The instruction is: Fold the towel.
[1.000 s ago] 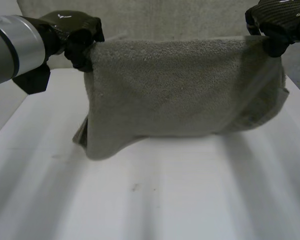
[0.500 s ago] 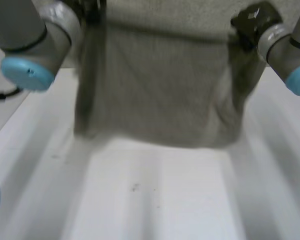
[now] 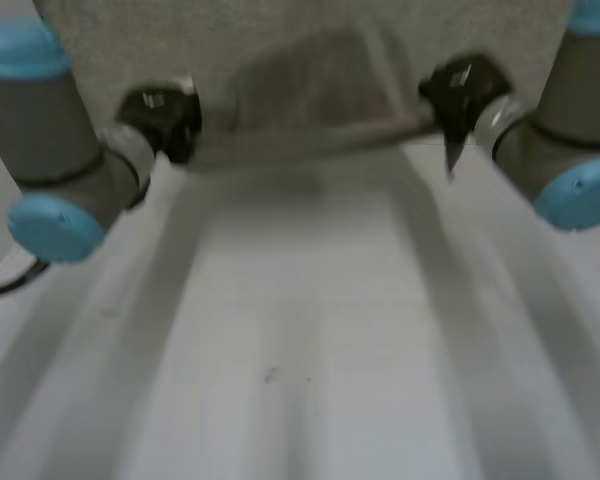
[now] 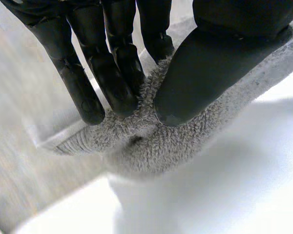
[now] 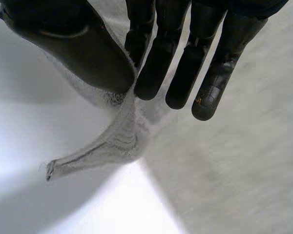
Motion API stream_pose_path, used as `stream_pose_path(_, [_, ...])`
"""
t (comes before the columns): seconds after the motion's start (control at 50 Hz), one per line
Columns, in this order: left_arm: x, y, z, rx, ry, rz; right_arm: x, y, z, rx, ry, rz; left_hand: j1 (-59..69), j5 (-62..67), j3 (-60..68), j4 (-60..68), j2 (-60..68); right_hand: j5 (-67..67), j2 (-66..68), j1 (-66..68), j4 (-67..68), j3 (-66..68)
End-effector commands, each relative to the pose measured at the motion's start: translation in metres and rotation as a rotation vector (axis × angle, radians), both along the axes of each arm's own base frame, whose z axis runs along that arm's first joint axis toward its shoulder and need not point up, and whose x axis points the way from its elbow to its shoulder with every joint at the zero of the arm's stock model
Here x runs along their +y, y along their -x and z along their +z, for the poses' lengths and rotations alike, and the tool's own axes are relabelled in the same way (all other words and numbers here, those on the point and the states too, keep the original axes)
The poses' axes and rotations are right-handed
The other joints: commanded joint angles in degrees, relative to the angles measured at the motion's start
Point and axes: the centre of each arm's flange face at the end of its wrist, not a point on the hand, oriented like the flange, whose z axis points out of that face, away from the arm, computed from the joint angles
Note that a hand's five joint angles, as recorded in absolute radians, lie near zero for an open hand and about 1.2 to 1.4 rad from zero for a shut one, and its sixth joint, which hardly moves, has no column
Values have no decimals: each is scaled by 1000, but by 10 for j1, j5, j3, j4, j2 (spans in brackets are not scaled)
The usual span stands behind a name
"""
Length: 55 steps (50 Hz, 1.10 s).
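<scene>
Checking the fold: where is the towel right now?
In the head view the towel is at the far end of the table, stretched between the left hand and the right hand, each pinching one end.

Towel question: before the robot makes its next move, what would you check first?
1. Left hand pinches the towel between thumb and fingers: ok.
2. Right hand pinches a towel edge the same way: ok.
3. Towel spans from hand to hand: ok.
4. Towel edges lined up for the fold: cannot tell.
5. Held edge resting on the table: cannot tell.
</scene>
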Motion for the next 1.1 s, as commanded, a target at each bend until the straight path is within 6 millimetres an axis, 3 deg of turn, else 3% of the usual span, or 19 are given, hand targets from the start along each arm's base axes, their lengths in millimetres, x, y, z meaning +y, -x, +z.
stream_pose_path(0.02, [20, -5, -92, -79, -136, -9, 18, 5, -108, 118, -289, 24, 124, 112, 103, 102, 103, 16, 36, 36, 238, 289])
stream_pose_path(0.06, [30, -7, -118, -123, -186, -21, 27, 9, -136, 148, -364, 18, 124, 112, 103, 102, 103, 16, 36, 36, 238, 289])
stream_pose_path(0.14, [41, -7, -126, -162, -215, -37, 35, 13, -144, 148, -397, 14, 124, 112, 103, 102, 103, 16, 36, 36, 238, 289])
stream_pose_path(0.18, [47, -6, -123, -172, -221, -46, 39, 15, -139, 141, -392, 16, 124, 112, 103, 102, 103, 16, 36, 36, 238, 289])
stream_pose_path(0.24, [65, -7, -92, -162, -188, -62, 54, 20, -115, 122, -352, 20, 124, 112, 103, 102, 103, 16, 36, 36, 238, 289])
stream_pose_path(0.34, [90, -9, -71, -162, -171, -88, 70, 26, -97, 119, -340, 22, 110, 97, 88, 87, 88, 16, 36, 36, 238, 289])
stream_pose_path(0.36, [101, -7, -69, -166, -176, -107, 76, 28, -93, 119, -338, 24, 0, -13, -22, -23, -22, 16, 36, 36, 238, 289])
stream_pose_path(0.38, [101, -7, -69, -166, -176, -107, 76, 28, -92, 119, -338, 24, -1, -14, -23, -24, -23, 16, 36, 36, 238, 289])
stream_pose_path(0.42, [120, -7, -69, -179, -187, -130, 90, 33, -90, 132, -348, 25, -132, -145, -154, -155, -154, 16, 36, 36, 238, 289])
stream_pose_path(0.56, [144, -18, -79, -263, -239, -156, 106, 42, -97, 158, -384, 21, -284, -297, -306, -307, -306, 16, 36, 36, 238, 289])
stream_pose_path(0.6, [149, -20, -80, -325, -230, -176, 105, 51, -99, 165, -386, 1, -395, -407, -416, -417, -416, 16, 36, 36, 238, 289])
stream_pose_path(0.78, [127, -14, -44, -301, -49, -162, 91, 60, -107, 153, -304, -39, -432, -445, -454, -455, -454, 16, 36, 36, 238, 289])
stream_pose_path(0.86, [113, -21, -41, -286, -21, -132, 87, 64, -109, 140, -303, -54, -425, -438, -447, -448, -447, 16, 36, 36, 238, 289])
stream_pose_path(0.96, [95, -35, -49, -275, -51, -134, 85, 69, -115, 133, -311, -66, -409, -421, -430, -431, -430, 16, 36, 36, 238, 289])
stream_pose_path(1.1, [71, -60, -81, -238, -167, -181, 82, 69, -120, 132, -306, -71, -291, -303, -312, -313, -313, 16, 36, 36, 238, 289])
